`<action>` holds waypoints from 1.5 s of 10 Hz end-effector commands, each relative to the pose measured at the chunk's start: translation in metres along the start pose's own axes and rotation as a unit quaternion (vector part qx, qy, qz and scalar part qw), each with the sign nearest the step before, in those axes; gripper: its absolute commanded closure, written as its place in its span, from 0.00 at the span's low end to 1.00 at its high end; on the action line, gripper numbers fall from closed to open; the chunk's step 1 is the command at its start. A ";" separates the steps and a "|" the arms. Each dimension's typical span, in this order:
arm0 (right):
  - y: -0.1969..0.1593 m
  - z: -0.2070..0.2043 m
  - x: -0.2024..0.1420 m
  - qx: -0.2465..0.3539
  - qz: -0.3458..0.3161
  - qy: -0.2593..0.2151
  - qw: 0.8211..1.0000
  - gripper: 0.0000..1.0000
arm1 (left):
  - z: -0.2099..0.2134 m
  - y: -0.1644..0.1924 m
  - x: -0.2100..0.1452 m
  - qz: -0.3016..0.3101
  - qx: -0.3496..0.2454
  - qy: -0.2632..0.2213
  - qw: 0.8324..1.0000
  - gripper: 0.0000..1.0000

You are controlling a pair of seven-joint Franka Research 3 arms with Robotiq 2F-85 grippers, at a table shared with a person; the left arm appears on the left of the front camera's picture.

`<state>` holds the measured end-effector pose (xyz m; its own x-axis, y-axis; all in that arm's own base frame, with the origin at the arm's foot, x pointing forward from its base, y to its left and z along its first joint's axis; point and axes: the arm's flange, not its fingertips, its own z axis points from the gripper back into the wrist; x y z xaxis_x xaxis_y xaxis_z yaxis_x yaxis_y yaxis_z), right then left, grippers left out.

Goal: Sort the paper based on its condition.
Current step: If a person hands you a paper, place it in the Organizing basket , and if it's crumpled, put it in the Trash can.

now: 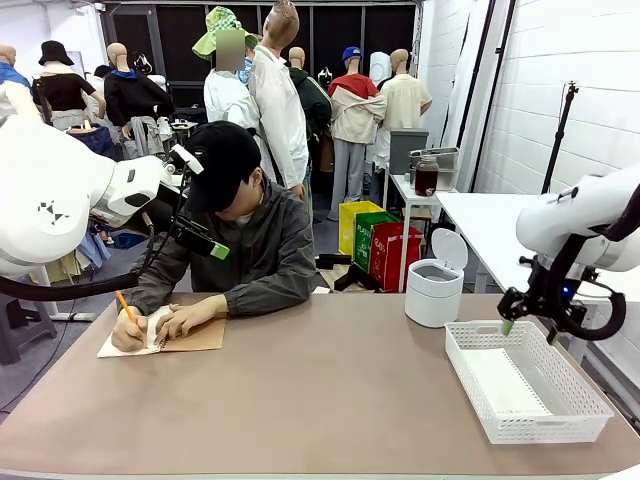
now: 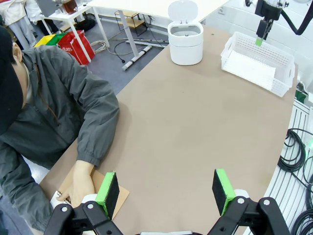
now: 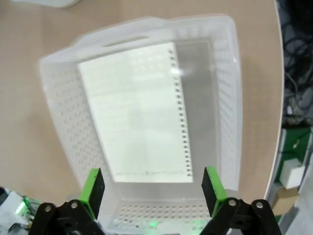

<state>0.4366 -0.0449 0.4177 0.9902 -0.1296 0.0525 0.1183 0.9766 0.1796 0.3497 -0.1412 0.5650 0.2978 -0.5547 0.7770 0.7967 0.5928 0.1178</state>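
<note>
On brown tabletop [image 1: 330,400], paper [image 1: 498,382] in basket [image 1: 550,427]

A person [image 1: 255,240] in a black cap and grey jacket sits at the far side of the brown bench [image 1: 330,400], leaning over a notebook [image 1: 200,336] with a tan cover. A white bin [image 1: 433,292] (its lid is up) stands near a white basket [image 1: 468,385] full of little holes. Yellow, green and red bags [image 1: 390,255] sit on the floor behind.
</note>
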 end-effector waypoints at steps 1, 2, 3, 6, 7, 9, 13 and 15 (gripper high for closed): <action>0.027 0.039 -0.016 0.025 0.050 -0.026 0.998 0.00 | 0.000 0.000 -0.001 0.005 -0.003 0.001 1.000 0.00; 0.043 0.054 -0.022 0.018 0.076 -0.040 0.996 0.00 | 0.000 0.000 -0.001 0.005 -0.003 0.001 1.000 0.00; 0.062 0.067 -0.032 0.010 0.116 -0.059 0.991 0.00 | 0.000 0.000 -0.001 0.005 -0.003 0.001 1.000 0.00; 0.109 0.090 -0.064 0.006 0.238 -0.104 0.966 0.00 | 0.000 0.000 -0.001 0.005 -0.003 0.001 1.000 0.00; 0.121 0.093 -0.075 0.011 0.280 -0.124 0.952 0.00 | 0.000 0.000 -0.001 0.005 -0.003 0.001 1.000 0.00; 0.135 0.091 -0.085 0.036 0.371 -0.153 0.915 0.00 | 0.000 0.000 -0.001 0.005 -0.003 0.001 1.000 0.00; 0.137 0.089 -0.095 0.099 0.493 -0.167 0.848 0.00 | 0.000 0.000 -0.001 0.005 -0.003 0.001 1.000 0.00; 0.137 0.095 -0.099 0.146 0.527 -0.178 0.818 0.00 | 0.000 0.000 -0.001 0.005 -0.003 0.001 1.000 0.00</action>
<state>0.3515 0.0897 0.5353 0.4851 0.6753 0.5555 -0.8257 0.5629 0.0368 0.3497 -0.1412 0.5650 0.2979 -0.5547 0.7769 0.7966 0.5929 0.1178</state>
